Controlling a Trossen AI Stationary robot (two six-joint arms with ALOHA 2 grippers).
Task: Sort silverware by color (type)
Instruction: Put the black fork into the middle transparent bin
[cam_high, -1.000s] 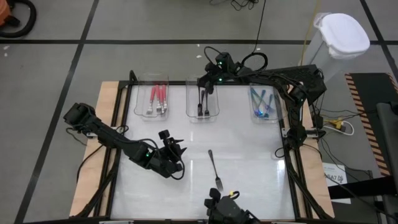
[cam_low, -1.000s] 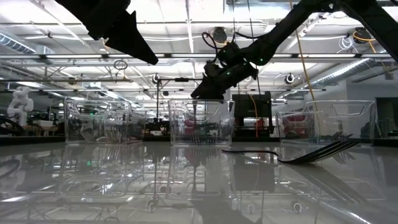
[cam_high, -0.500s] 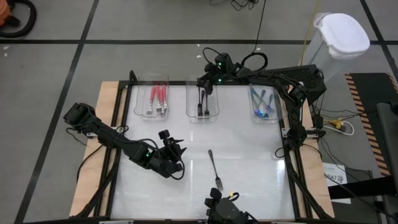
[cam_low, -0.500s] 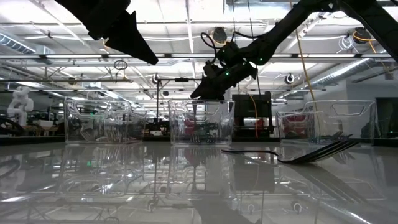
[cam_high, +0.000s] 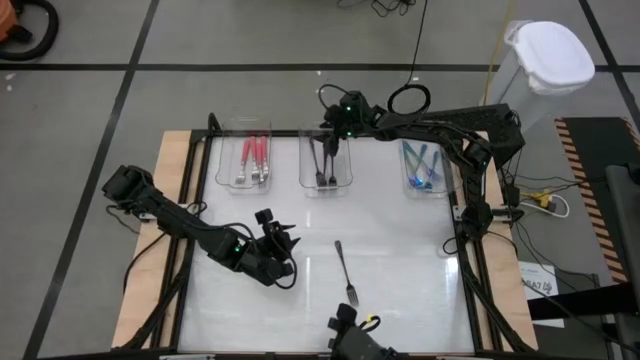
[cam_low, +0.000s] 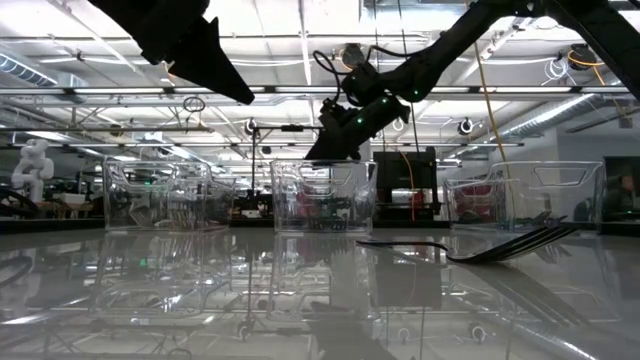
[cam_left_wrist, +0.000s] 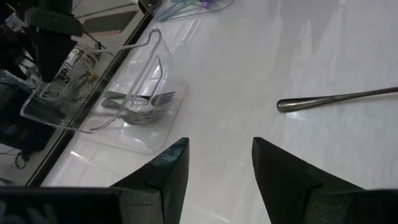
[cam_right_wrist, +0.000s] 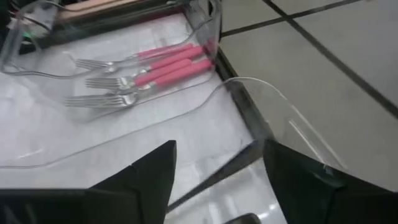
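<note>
the right tool (cam_high: 331, 137) hangs over the far end of the middle clear rectangular plastic tray (cam_high: 325, 185), its two dark fingers (cam_right_wrist: 298, 180) spread apart with nothing between them; in the right wrist view the gap shows the tray's rim, the table and a dark fork handle lying in the tray. below it, inside that middle tray, lie the black-handled forks with silver tines (cam_high: 324, 165). to one side stands the left clear tray (cam_high: 222, 160) holding the pink-handled forks (cam_high: 254, 156), laid side by side with tines toward the near end; to the other side is the right clear tray (cam_high: 446, 170) with the blue and teal-handled forks (cam_high: 421, 166). the left tool (cam_high: 283, 248) hangs well above the glossy white table (cam_high: 400, 260), near the left front, its fingers (cam_left_wrist: 168, 171) apart and empty. one loose fork with a dark handle (cam_high: 344, 271) lies on the table toward the near edge, well apart from all three trays and just to the right of the left tool, tines pointing to the near edge.
</note>
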